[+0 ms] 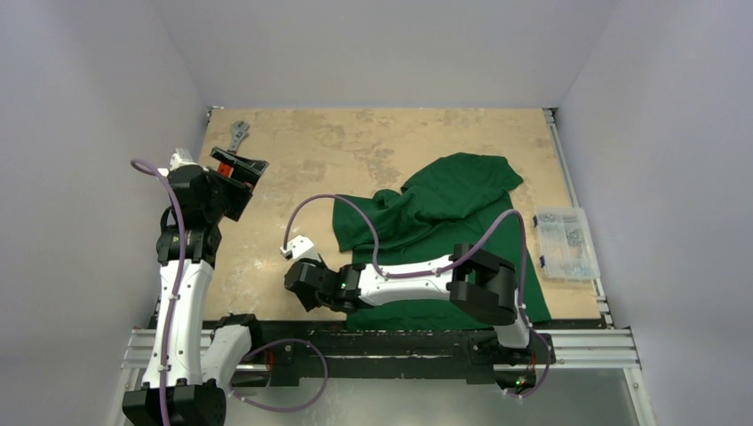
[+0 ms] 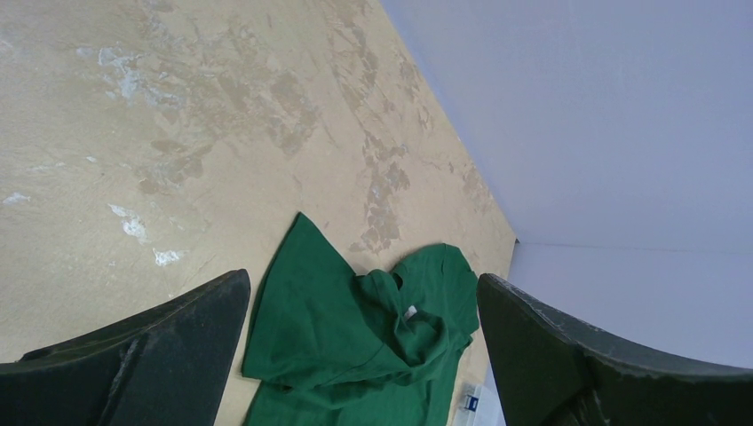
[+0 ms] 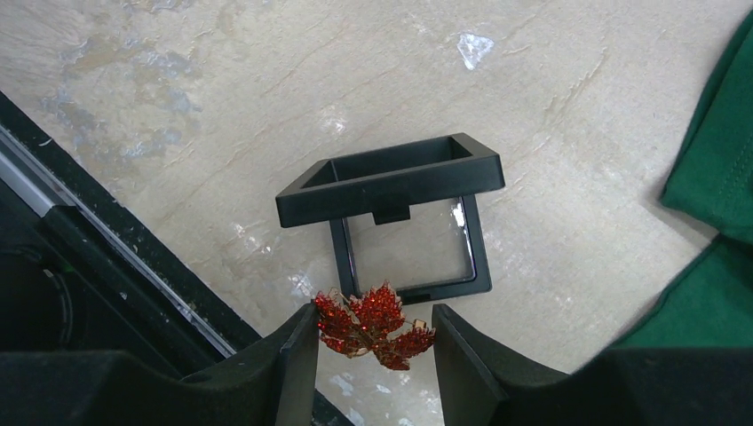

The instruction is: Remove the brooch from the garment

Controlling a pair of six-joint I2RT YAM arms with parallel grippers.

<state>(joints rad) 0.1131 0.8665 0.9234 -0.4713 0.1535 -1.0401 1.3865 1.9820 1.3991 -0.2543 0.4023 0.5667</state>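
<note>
Lying beyond the brooch (image 3: 373, 325) is a black frame (image 3: 391, 182).

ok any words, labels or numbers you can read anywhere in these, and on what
No text is legible.
On the green T-shirt, a white neck tag: too small to read.
At the left wrist view's bottom edge, a blue-and-white label: blurred.
On the brooch and black open case: no writing seen.

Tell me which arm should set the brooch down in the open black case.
Right. The right gripper is shut on the brooch, with the black case just ahead. The left gripper stands open and empty, off beside the wrench.
</note>
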